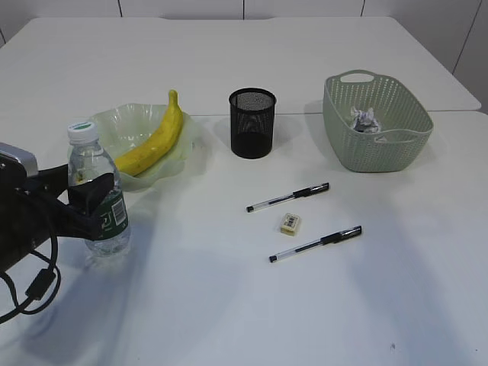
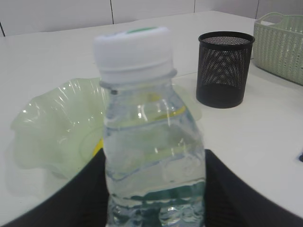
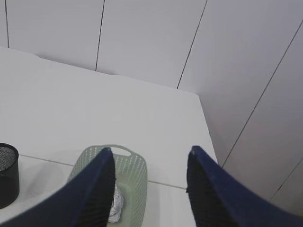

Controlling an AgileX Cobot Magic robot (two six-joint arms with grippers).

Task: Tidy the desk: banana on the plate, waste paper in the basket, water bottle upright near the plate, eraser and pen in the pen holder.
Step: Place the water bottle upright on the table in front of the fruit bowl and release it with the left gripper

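My left gripper (image 1: 95, 204) is shut on the water bottle (image 1: 97, 191), which stands upright on the table just in front of the plate (image 1: 122, 122); the bottle fills the left wrist view (image 2: 151, 156). The banana (image 1: 156, 141) lies on the pale green plate. The waste paper (image 1: 364, 120) lies in the green basket (image 1: 404, 114). Two pens (image 1: 288, 197) (image 1: 316, 243) and the eraser (image 1: 290, 223) lie on the table in front of the black mesh pen holder (image 1: 252, 123). My right gripper (image 3: 150, 163) is open and empty, held high and facing the basket (image 3: 135, 175) from a distance.
The table's far edge and a seam between two tabletops run behind the plate, pen holder and basket. The pen holder also shows in the left wrist view (image 2: 223, 66) and at the left edge of the right wrist view (image 3: 7, 172).
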